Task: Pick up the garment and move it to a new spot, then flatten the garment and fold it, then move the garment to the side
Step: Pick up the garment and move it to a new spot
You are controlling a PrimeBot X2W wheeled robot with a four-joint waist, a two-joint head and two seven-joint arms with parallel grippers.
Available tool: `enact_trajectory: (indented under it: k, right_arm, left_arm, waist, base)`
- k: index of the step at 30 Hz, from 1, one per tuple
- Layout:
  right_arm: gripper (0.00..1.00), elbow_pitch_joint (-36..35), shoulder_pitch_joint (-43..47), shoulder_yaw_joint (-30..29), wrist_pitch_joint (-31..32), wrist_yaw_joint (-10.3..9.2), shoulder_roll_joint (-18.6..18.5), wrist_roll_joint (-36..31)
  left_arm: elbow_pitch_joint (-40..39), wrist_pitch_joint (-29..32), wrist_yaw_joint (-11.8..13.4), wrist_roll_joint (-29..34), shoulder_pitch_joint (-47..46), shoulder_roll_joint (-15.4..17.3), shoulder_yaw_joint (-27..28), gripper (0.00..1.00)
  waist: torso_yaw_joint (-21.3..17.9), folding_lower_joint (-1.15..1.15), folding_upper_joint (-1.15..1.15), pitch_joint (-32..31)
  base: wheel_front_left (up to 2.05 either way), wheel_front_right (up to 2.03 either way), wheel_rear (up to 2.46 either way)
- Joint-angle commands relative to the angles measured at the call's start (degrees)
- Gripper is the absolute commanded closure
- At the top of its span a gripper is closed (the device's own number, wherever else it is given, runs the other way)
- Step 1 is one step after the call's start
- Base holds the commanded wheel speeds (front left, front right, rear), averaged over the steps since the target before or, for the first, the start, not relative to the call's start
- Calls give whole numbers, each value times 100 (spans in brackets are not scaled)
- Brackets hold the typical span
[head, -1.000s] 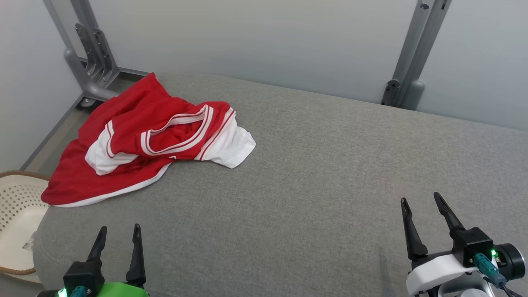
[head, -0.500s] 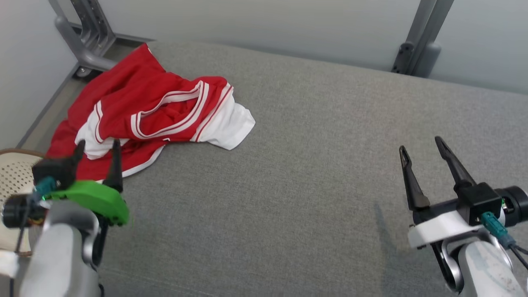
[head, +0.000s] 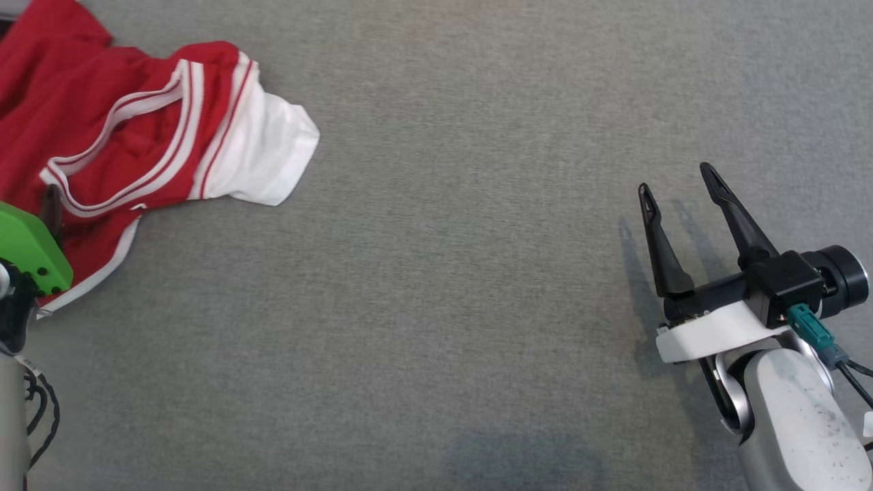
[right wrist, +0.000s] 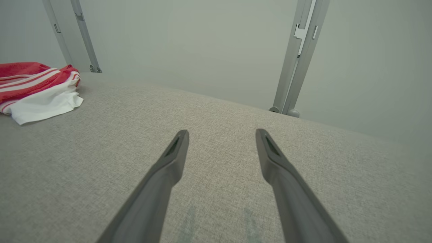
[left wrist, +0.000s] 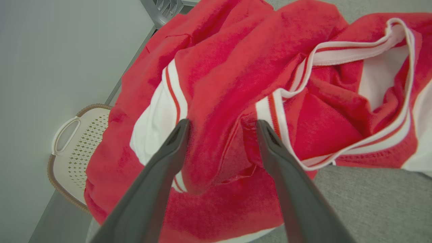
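We are hanging our left gripper [left wrist: 222,124] over the crumpled red jersey garment with white striped trim [left wrist: 219,67]. Its two fingers are spread apart and gripping nothing. A raised red fold is lying between the tips, though we cannot tell whether they are touching the cloth. The garment is lying bunched at the far left of the grey fabric-covered desk [head: 443,286], straight ahead of this gripper. Its heap is running across the desk from the red hem near the left edge to the white sleeve pointing toward the middle. Our right gripper [head: 675,179] is likewise released, above bare fabric well apart from the garment, so we are judging the left arm the nearer one for the pick-up. A cream perforated basket [left wrist: 79,141] is sitting just beyond the garment, off the desk's left edge.
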Motion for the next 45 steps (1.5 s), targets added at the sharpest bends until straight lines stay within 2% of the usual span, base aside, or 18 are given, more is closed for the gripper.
enact_trajectory:
  k: [1, 3, 4, 5, 6, 11, 18, 22, 27, 32, 36, 45]
  right_arm:
    - [0, 7, -95, 1, -20, 0, 8, 31]
    - [0, 17, -106, -8, -20, 0, 13, 49]
    - [0, 19, -106, -19, -20, 0, 16, 60]
    - [0, 25, -99, -37, -20, 0, 21, 69]
    - [0, 34, -82, -59, -20, 0, 27, 79]
    - [0, 97, 33, -117, -20, 0, 75, 105]
    - [0, 183, 236, -181, -20, 0, 205, 142]
    - [0, 234, 439, -224, -20, 0, 318, 168]
    - [0, 271, 652, -268, -20, 0, 444, 192]
    - [0, 254, 824, -355, -20, 0, 533, 223]
    - [0, 250, 955, -372, -20, 0, 562, 245]
    - [0, 248, 1170, -411, -20, 0, 577, 367]
  left_arm:
    - [119, 55, 54, -139, -139, -4, 85, 0]
    - [284, 129, 67, -174, -172, 18, 124, 0]
    - [325, 112, 64, -193, -178, 34, 125, 30]
    - [369, 80, 58, -234, -183, 31, 140, 96]
    - [434, 106, 45, -282, -161, 2, 145, 100]
    - [486, -10, -10, -320, -14, 14, 41, 100]
    - [-132, -448, -40, -275, 143, 84, -170, 100]
    - [-957, -443, -50, -369, 381, 22, -436, 100]
    - [-2368, -226, -60, -652, 775, -142, -807, 100]
    - [-3715, 42, -45, -862, 1100, -392, -1153, 100]
    - [-4579, 234, -18, -1025, 1267, -687, -1489, 100]
    - [-5598, 434, 13, -1275, 991, -1388, -2169, 100]
  waist:
    - [-752, -1, 0, 654]
    - [-788, -1, 0, 631]
    - [-798, -1, 0, 615]
    - [-801, -1, 0, 592]
    - [-797, -1, 0, 564]
    - [-736, -1, 0, 331]
    - [-588, -1, 0, -227]
    - [-546, -1, 0, -604]
    - [-616, -1, 0, -1027]
    - [-884, -1, 0, -1362]
    - [-1271, -1, 0, -1568]
    - [-2250, -1, 0, -1771]
  base:
    - [0, 0, 0]
    - [0, 0, 0]
    - [0, 0, 0]
    - [0, 0, 0]
    - [0, 0, 0]
    - [0, 0, 0]
    - [0, 0, 0]
    - [0, 0, 0]
    - [0, 0, 0]
    - [0, 0, 0]
    - [0, 0, 0]
    - [0, 0, 0]
